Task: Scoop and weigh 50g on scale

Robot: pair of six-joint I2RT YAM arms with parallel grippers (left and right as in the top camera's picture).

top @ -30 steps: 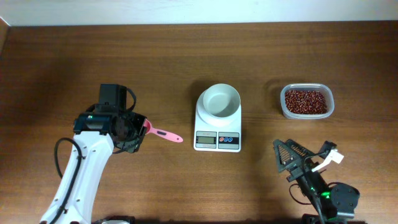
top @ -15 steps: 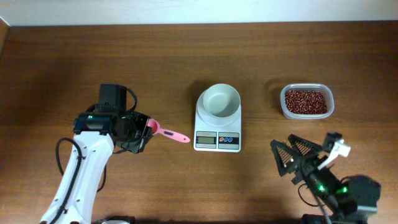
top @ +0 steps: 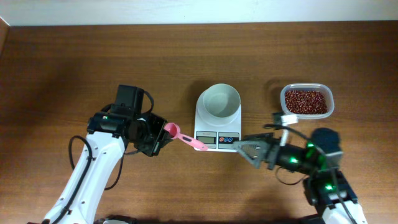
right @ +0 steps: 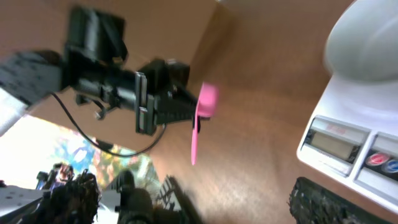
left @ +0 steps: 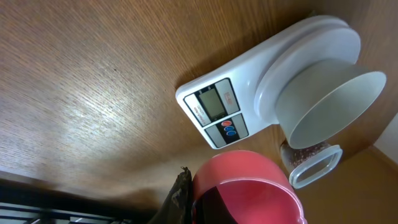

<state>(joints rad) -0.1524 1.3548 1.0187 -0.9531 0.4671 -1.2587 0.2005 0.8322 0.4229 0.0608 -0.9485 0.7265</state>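
Wood table (top: 62, 62), few items. The scale (top: 217, 124) is mid-table with the white bowl (top: 219, 101) on its far half. The display (top: 206, 139) and red/blue buttons (top: 229, 140) are on its near edge. The bowl's inside shows plain white. The beans (top: 305, 101) sit in a clear tub (top: 306, 116) right of the scale, apart from it and level with the bowl.

In the way:
- The pink scoop (top: 180, 137) spans the gap between the left gripper (top: 158, 138) and the scale. Its thin end reaches the scale's near left corner; over it or touching, can't tell.
- The right gripper (top: 247, 151) sits just off the scale's near right corner, beside the buttons.
- A white tag and a cable loop on the right arm (top: 323, 186) sit just near of the tub's left end. Otherwise there is bare wood between scale and tub.

Pose:
- The left arm (top: 93, 168) comes up from the near left, its white link angled toward far right, wrist turned so the fingers point right at the scale.
- The left gripper is clamped tight on the scoop's wide end. The left wrist view has the pink cup right at the fingers, with the scale and tub beyond.
- The right arm comes from the near right, forearm low and pointing left.
- The right gripper's jaws are spread wide with nothing between them.
- The right wrist view is blurred. It shows the scoop and left arm ahead and the scale's front at the right.
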